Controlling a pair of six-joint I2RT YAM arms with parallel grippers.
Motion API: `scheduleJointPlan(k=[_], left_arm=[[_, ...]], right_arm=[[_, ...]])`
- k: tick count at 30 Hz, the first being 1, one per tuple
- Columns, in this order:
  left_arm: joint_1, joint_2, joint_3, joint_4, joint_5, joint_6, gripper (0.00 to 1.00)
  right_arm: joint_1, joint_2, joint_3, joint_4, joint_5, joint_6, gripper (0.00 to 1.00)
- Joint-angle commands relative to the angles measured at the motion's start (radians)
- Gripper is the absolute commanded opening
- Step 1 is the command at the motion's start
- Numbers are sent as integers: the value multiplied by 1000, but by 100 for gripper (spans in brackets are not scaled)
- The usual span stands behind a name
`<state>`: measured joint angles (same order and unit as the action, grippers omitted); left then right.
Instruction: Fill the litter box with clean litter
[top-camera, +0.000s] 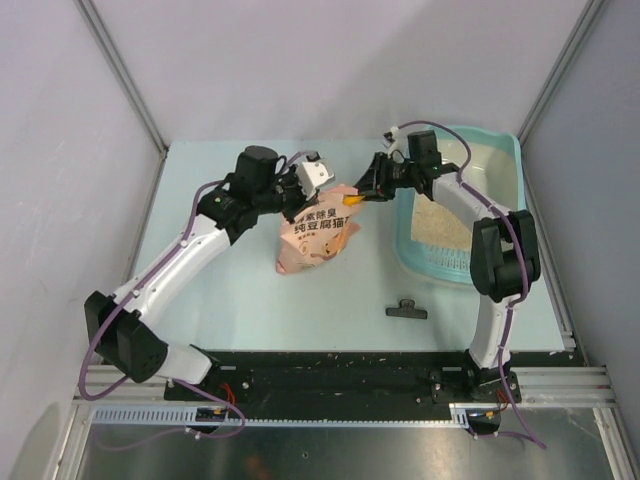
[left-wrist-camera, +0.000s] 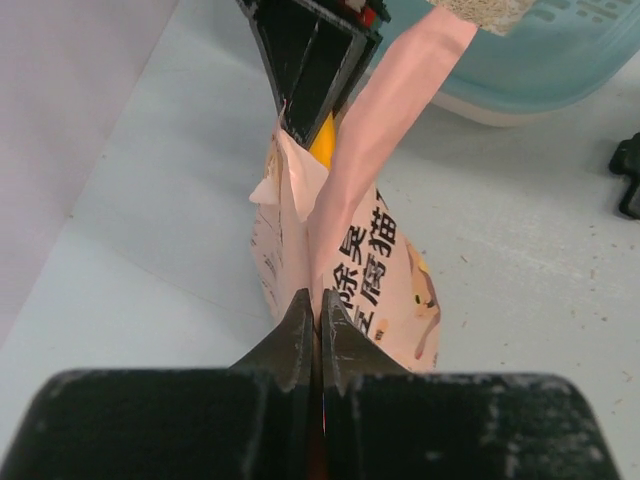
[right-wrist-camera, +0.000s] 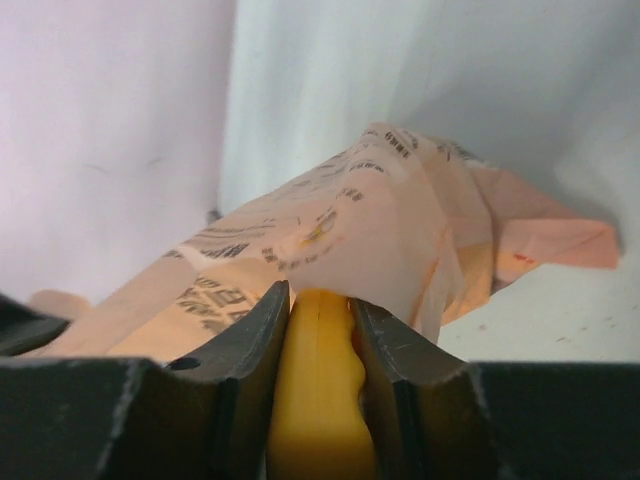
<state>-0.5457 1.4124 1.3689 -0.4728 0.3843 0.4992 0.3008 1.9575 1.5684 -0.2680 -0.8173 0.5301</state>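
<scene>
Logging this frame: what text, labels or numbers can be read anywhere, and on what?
"纯豆腐猫": large black print on the pink-orange bag, cut off at a fold.
"除臭": the line above it on the same bag; the character before it is unclear.
Small print on the bag in the right wrist view: too blurred to read.
No text seen on the litter box or the black clip.
</scene>
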Motion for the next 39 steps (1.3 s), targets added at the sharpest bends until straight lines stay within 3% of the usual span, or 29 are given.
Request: scheduleJointPlan(k=[1, 7, 12, 17, 24, 30, 39], left_arm=[[-10, -63, -4, 86, -38, 90, 0], [-2, -69, -11, 89, -67, 168, 0], [7, -70, -7, 88, -96, 220, 0], [6, -72, 7, 89, -108, 323, 0], [23, 6, 99, 129, -101, 519, 0], [33, 56, 171, 155, -91, 532, 0], [-8, 17, 118, 204, -91, 569, 0]], right_arm=[[-45, -5, 7, 107, -249, 246, 0], [-80, -22, 24, 174, -355, 329, 0], [-97, -16, -60, 352, -433, 450, 0], [-152, -8, -94, 507, -398, 577, 0], [-230, -63, -97, 483, -332, 608, 0], [-229, -43, -128, 492, -345, 636, 0], [-244, -20, -179, 728, -353, 791, 0]])
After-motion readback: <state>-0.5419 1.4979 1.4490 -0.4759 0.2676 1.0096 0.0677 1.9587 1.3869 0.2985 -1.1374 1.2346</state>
